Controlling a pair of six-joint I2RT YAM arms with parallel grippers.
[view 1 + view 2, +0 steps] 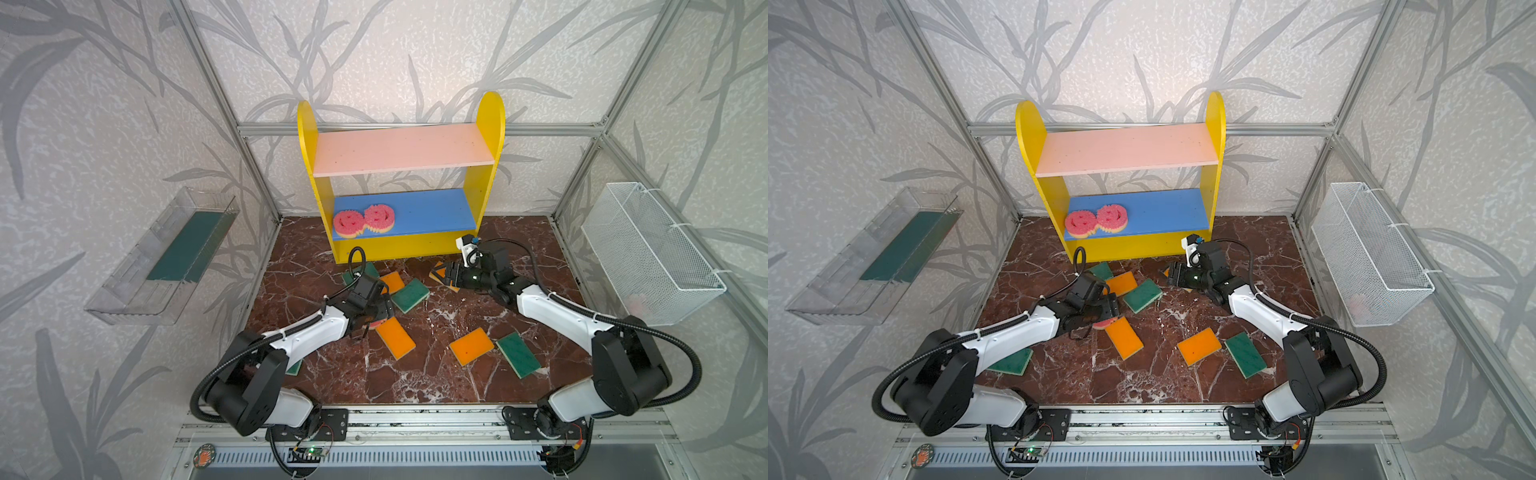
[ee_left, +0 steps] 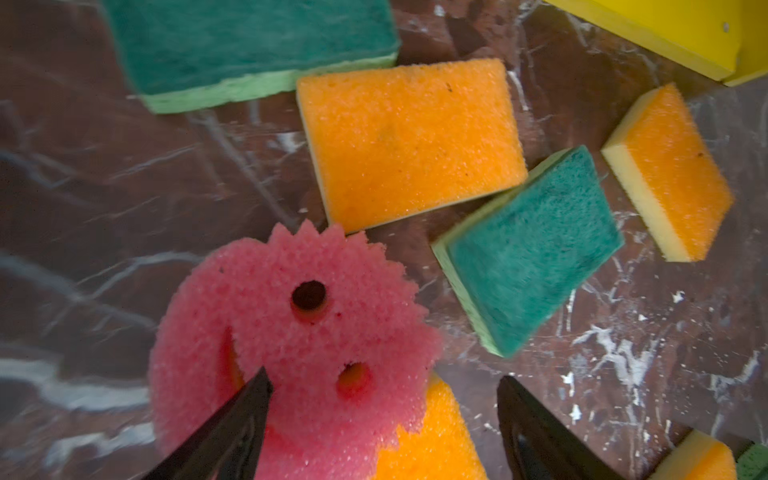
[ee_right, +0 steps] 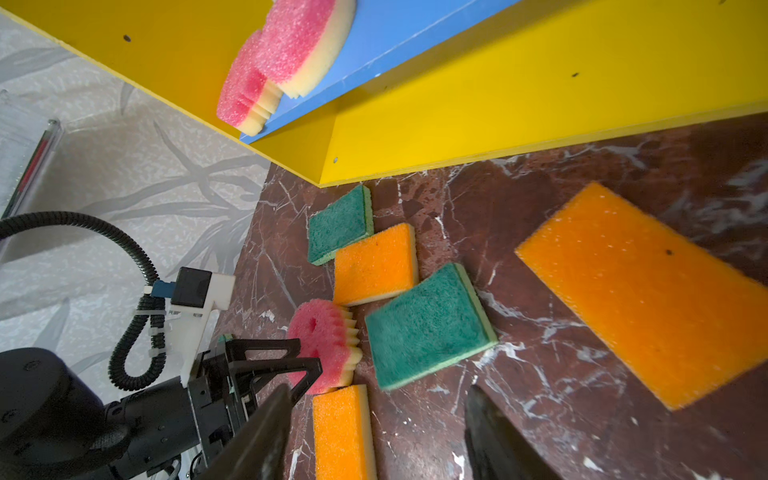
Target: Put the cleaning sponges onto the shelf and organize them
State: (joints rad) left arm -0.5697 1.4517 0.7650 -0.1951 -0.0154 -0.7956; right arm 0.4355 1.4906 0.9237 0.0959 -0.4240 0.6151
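My left pincer hangs with its jaws apart over the loose pink sponge. One finger crosses its face by the mouth slit; the other stands off its scalloped rim, over bare marble. I cannot tell whether the first finger touches it. That sponge lies left of the middle of the worktop, tilted, one side propped on an orange sponge.

My right pincer is spread as well, with nothing between its jaws. It sits raised near the far edge, before the right end of the shelf, with a second orange sponge on the worktop below.

In front of the shelf's base a green-topped sponge, a third orange sponge and a second green sponge lie in a touching run. Toward the near right corner a fourth orange sponge lies just beside a third green sponge. A fourth green sponge shows partly under my left arm, by the left edge.

The shelf stands at the middle of the far edge. Its blue board carries a pink smiley sponge and its twin at the left end, touching each other. On the left wall the clear tray holds a dark green strip. The wire basket on the right wall shows a faint pinkish patch low down that I cannot make out.
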